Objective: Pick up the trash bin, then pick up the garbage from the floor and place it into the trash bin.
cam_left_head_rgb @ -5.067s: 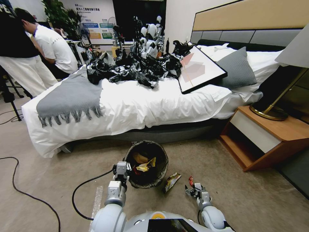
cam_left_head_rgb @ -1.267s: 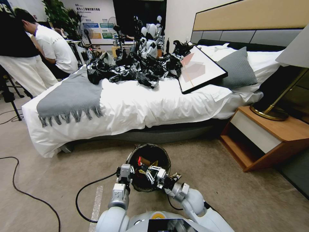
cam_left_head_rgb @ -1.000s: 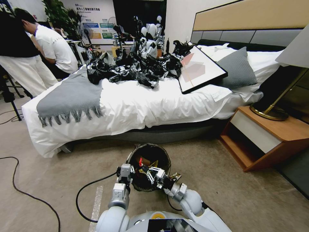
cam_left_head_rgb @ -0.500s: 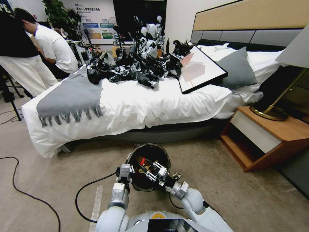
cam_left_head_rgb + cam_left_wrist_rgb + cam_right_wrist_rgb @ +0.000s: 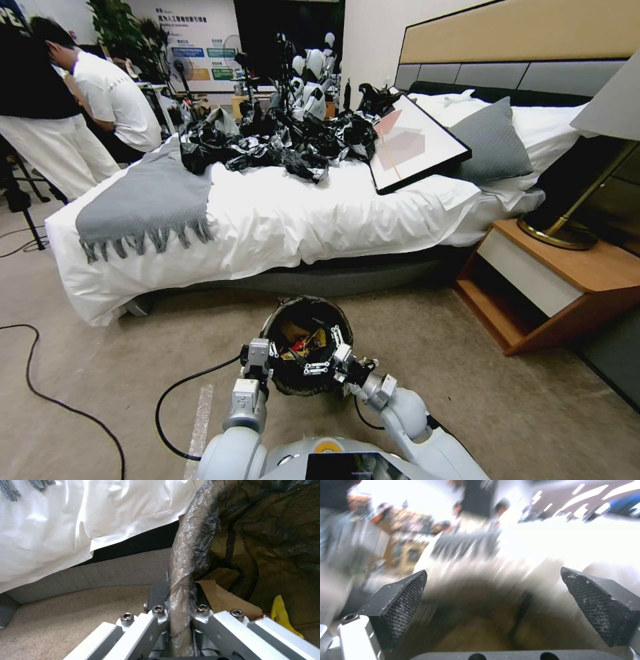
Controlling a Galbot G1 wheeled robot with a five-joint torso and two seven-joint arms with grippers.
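Head view: the trash bin [image 5: 303, 313] is seen on the floor just before the bed [image 5: 267, 213], garbage [image 5: 303, 343] lying inside it. Its bag-covered rim is clamped by the left gripper [image 5: 259, 352] at the left edge. The right gripper [image 5: 327, 350] is held over the bin's mouth, spread wide and empty.

A grey fringed throw [image 5: 143, 200] is lying across a white-sheeted bed [image 5: 280, 220], beside crumpled black plastic bags [image 5: 280, 143] and a framed picture [image 5: 413, 143] leaning on a grey pillow [image 5: 493, 143]. 1 wooden nightstand [image 5: 553, 287] is carrying a brass lamp base [image 5: 557, 233]. A black cable [image 5: 40, 393] is trailing over the floor [image 5: 100, 373].
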